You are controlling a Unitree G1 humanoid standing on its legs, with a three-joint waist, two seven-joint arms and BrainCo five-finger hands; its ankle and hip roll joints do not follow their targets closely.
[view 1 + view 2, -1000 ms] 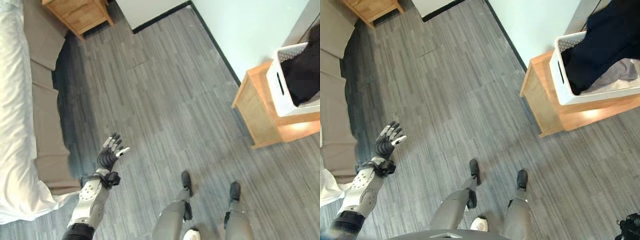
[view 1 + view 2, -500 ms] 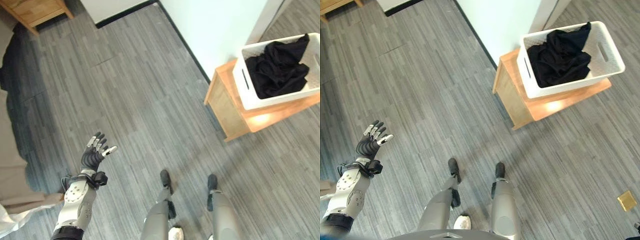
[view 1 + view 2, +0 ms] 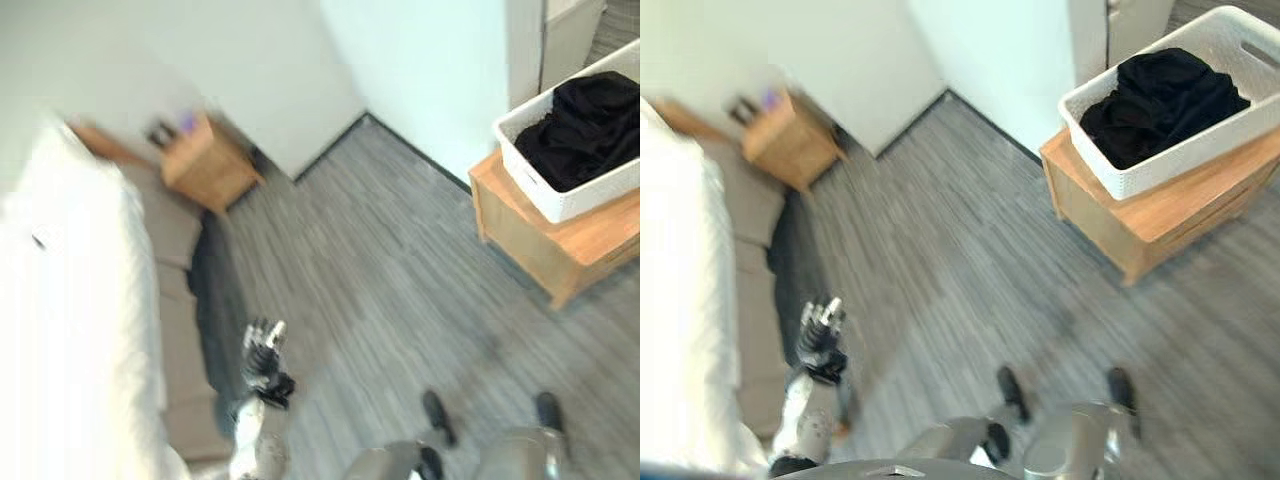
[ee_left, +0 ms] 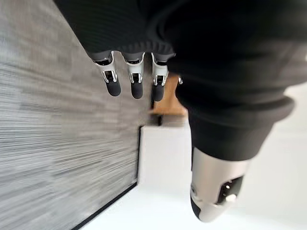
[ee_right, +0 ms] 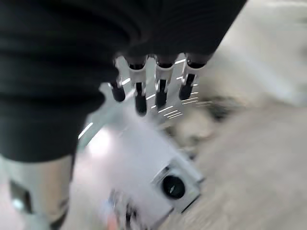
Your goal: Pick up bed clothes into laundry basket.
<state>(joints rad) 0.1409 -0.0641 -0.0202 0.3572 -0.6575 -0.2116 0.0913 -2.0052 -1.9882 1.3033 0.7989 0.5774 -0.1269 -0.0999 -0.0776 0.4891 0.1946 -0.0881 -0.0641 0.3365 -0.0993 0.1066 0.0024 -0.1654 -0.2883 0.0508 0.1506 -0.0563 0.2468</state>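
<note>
Black clothes (image 3: 1165, 105) already in white plastic laundry basket (image 3: 1140, 178) on wooden surface (image 3: 1160, 222); left hand (image 3: 262, 350) spread, empty, beside white bed (image 3: 70, 330); right hand (image 5: 153, 86) spread too

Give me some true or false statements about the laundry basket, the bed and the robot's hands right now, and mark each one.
1. The white laundry basket sits on a wooden cabinet. True.
2. The basket is empty. False: dark clothes lie in it.
3. The left hand holds a piece of clothing. False: its fingers are straight and hold nothing.
4. The bed is on the robot's left. True.
5. The right hand grips the basket's handle. False: its fingers are straight and touch nothing.
</note>
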